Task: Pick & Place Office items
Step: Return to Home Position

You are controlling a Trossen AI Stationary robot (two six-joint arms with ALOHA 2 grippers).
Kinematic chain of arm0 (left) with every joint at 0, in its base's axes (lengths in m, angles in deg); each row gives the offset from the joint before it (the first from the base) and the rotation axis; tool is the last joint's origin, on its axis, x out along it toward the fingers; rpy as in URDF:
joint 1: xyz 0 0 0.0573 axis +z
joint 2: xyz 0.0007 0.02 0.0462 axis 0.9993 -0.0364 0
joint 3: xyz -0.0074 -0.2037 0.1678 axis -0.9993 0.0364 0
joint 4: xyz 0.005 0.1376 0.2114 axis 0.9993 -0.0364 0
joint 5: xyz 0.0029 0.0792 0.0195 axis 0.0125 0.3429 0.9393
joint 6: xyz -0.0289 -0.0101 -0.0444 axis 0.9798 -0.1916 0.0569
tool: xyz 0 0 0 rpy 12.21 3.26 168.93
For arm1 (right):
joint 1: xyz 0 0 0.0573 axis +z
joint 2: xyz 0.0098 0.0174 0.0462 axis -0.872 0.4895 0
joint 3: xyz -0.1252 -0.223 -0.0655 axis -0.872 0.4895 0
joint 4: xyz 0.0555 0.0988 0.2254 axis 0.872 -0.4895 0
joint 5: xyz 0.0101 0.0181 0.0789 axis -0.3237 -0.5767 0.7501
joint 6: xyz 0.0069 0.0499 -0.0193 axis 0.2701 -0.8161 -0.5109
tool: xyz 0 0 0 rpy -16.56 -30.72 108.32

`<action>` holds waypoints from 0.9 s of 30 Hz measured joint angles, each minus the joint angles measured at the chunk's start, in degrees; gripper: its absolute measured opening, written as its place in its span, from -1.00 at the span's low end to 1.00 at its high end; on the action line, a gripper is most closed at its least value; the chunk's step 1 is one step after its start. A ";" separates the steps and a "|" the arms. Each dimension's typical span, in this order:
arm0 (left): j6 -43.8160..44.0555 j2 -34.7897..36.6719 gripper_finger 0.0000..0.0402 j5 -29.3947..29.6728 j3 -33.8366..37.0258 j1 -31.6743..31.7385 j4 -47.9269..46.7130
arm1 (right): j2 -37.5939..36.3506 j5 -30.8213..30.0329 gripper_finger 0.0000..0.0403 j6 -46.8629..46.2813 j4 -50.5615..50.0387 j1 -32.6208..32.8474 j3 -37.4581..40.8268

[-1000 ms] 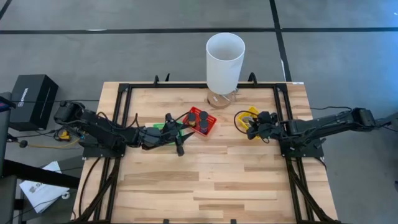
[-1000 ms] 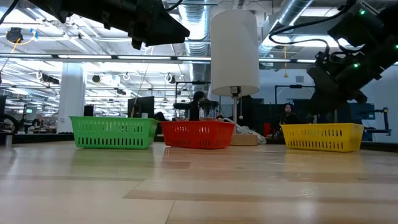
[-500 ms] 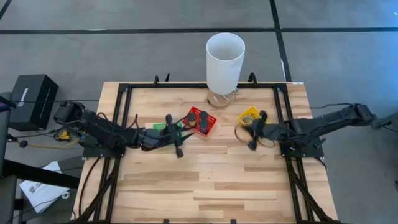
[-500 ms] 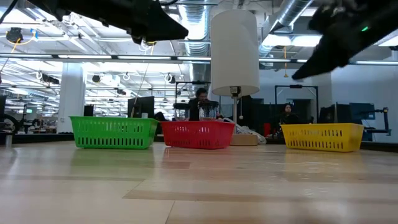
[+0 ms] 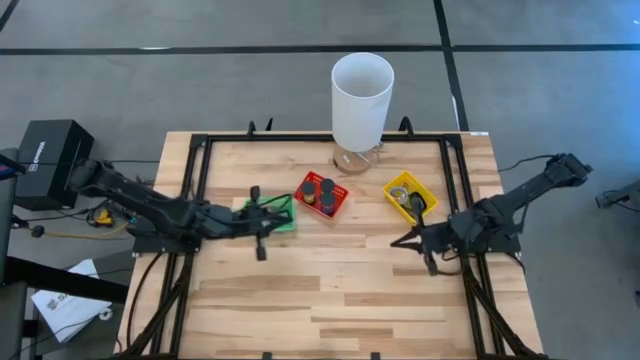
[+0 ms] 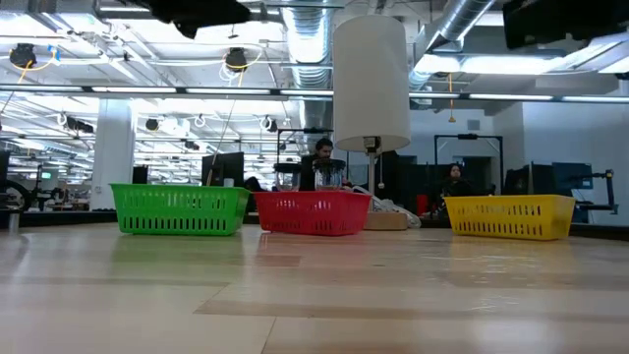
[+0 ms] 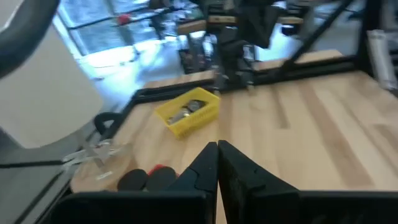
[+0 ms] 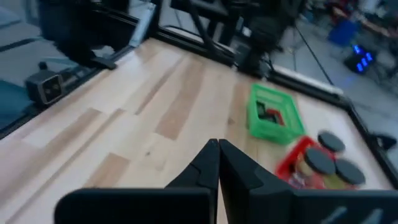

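High view places every office item we can find inside a basket, and none on the bare wood of the table (image 5: 330,290). The black discs (image 5: 320,190) lie in the red basket (image 5: 344,199), which we take as our mark. The yellow basket (image 5: 391,185) stands near it but apart, on the right arm's side, and holds a few small pieces (image 5: 413,201) that we cannot tell apart. The green basket (image 8: 273,132) stands just beside the red one on the left arm's side, with a red and black piece (image 8: 268,113) in it.

The left gripper (image 7: 217,149) hangs over the green basket. Its fingers are pressed together on nothing and point toward the red basket, so the discs lie just ahead of them and a little to one side. The right gripper (image 8: 218,146) is well apart from the red basket, on the right arm's side and nearer the table's front edge. It is likewise closed and empty, and it aims back across bare wood toward the left arm's side.

We judge that nothing is left to pick and that both arms only need to go home. The left arm is much the nearer to the red basket. It should draw back along its own line, away from that basket, staying clear of the green rim beneath it. The right arm has open wood around it.
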 joint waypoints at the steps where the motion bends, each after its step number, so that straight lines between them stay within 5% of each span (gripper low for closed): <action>1: 0.07 1.93 -0.99 -1.76 0.00 0.20 -2.50 | -0.60 1.16 -1.00 1.36 -0.02 -0.18 -0.01; 5: 0.12 10.40 -0.99 -4.36 0.70 0.70 -9.80 | -3.91 2.93 -1.00 7.08 -1.20 -2.88 0.01; 17: -1.46 42.92 -1.00 -4.25 19.79 1.31 -5.09 | -16.14 14.23 -1.00 5.90 -6.61 -20.44 0.39; 27: -5.80 57.83 -1.00 -3.49 26.40 3.56 -4.42 | -32.24 19.38 -1.00 -0.48 -1.84 -31.65 11.96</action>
